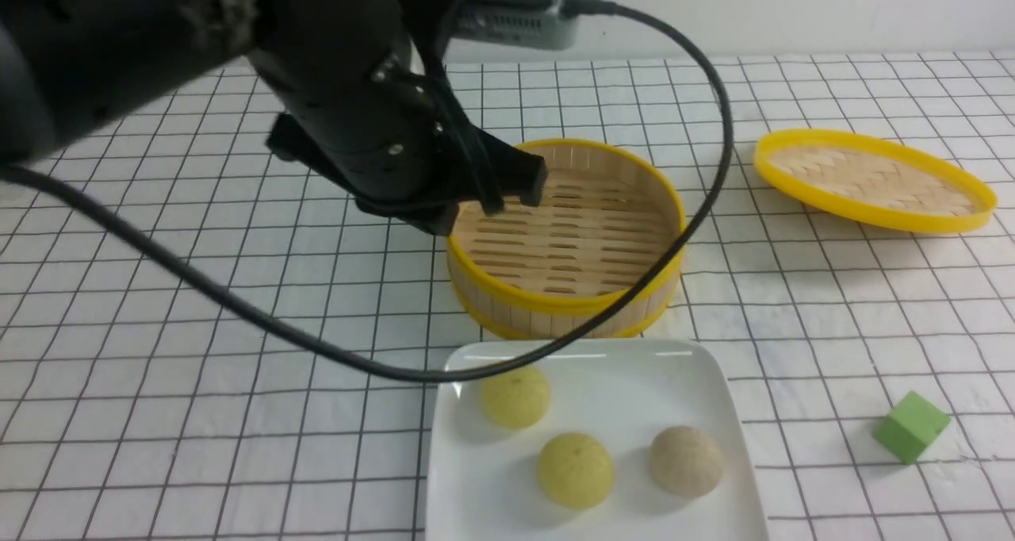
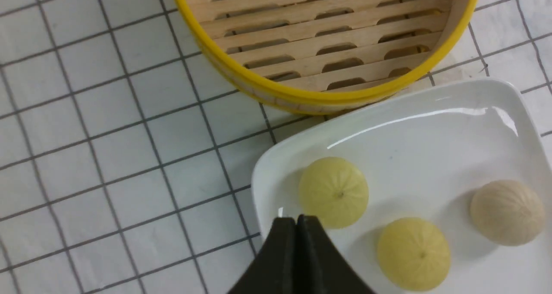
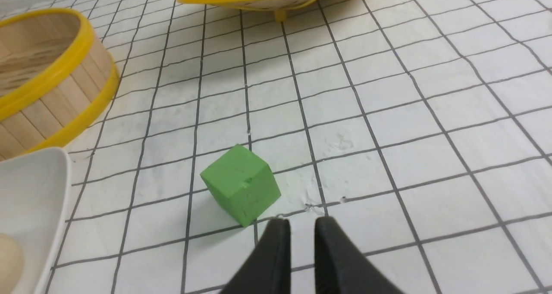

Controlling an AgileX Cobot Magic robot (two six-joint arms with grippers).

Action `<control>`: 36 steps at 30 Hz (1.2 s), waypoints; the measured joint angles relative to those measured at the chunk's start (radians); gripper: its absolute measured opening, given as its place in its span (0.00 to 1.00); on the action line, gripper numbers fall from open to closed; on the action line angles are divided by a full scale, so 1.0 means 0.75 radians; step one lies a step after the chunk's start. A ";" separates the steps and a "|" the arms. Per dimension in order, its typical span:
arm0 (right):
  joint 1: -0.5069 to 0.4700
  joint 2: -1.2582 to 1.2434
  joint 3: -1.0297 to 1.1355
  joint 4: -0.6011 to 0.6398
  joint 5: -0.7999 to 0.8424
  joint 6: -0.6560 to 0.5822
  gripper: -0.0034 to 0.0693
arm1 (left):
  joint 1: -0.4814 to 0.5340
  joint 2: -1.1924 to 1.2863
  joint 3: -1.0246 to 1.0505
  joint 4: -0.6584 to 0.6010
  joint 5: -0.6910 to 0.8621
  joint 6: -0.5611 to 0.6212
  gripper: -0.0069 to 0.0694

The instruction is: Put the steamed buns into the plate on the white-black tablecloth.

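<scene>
Three steamed buns lie in the white square plate [image 1: 714,382] on the white-black tablecloth [image 1: 198,303]: two pale yellow-green ones [image 1: 515,396] [image 1: 575,470] and a beige one [image 1: 686,462]. My left gripper [image 1: 523,180] hangs shut and empty above the left rim of the bamboo basket [image 1: 567,235]. In the left wrist view its joined tips [image 2: 296,220] sit over the plate's corner [image 2: 267,177], beside the nearest yellow-green bun [image 2: 334,192]. My right gripper [image 3: 297,225] is slightly open over bare cloth, empty, and out of the front view.
The round yellow-rimmed basket holds nothing and stands just behind the plate. Its woven lid [image 1: 872,180] lies at the back right. A green cube [image 1: 912,426] sits right of the plate, just ahead of the right fingertips [image 3: 241,184]. The left arm's black cable [image 1: 714,128] loops over the basket.
</scene>
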 joint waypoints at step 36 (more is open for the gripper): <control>0.000 0.000 0.000 -0.025 -0.006 -0.329 0.25 | 0.000 -1.561 1.166 0.144 -0.048 -0.244 0.11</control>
